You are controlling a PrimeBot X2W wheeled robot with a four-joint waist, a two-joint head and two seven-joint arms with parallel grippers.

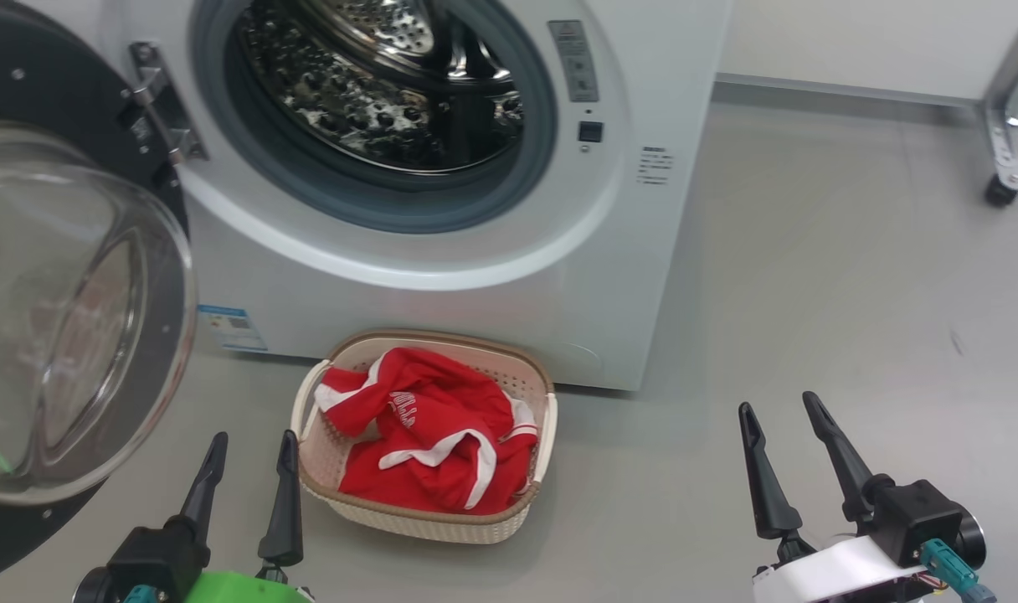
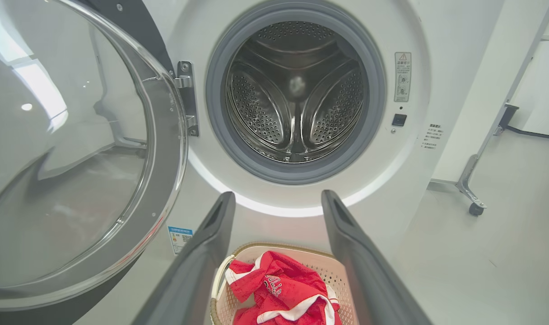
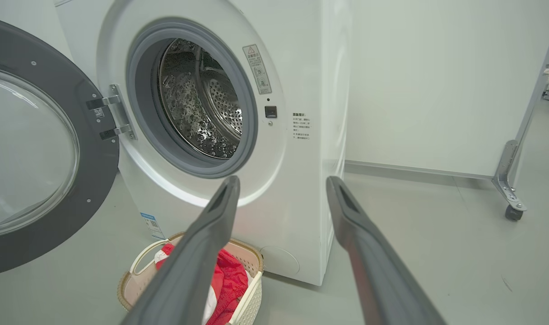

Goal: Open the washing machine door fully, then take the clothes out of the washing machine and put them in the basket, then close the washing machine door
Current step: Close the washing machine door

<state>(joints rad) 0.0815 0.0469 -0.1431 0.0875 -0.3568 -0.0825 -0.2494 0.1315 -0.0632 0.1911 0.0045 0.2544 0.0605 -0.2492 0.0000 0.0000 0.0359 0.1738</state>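
The white washing machine [image 1: 492, 276] stands with its round black-rimmed door [image 1: 65, 318] swung wide to the left, and its steel drum [image 2: 297, 95] shows no fabric inside. On the floor before it, the cream basket [image 1: 425, 515] holds the red clothes [image 1: 429, 440] with white trim. My left gripper [image 1: 251, 444] hangs open just left of the basket, below the door's glass. My right gripper [image 1: 778, 410] is open over bare floor, well right of the basket. Both hold nothing. The basket [image 3: 252, 300] and clothes [image 2: 286, 291] lie between the fingers' lines in the left wrist view.
A grey metal frame leg on a black caster [image 1: 999, 188] stands at the far right by a white wall panel. Smooth grey floor [image 1: 852, 293] stretches to the right of the machine. The open door overhangs the floor on the left.
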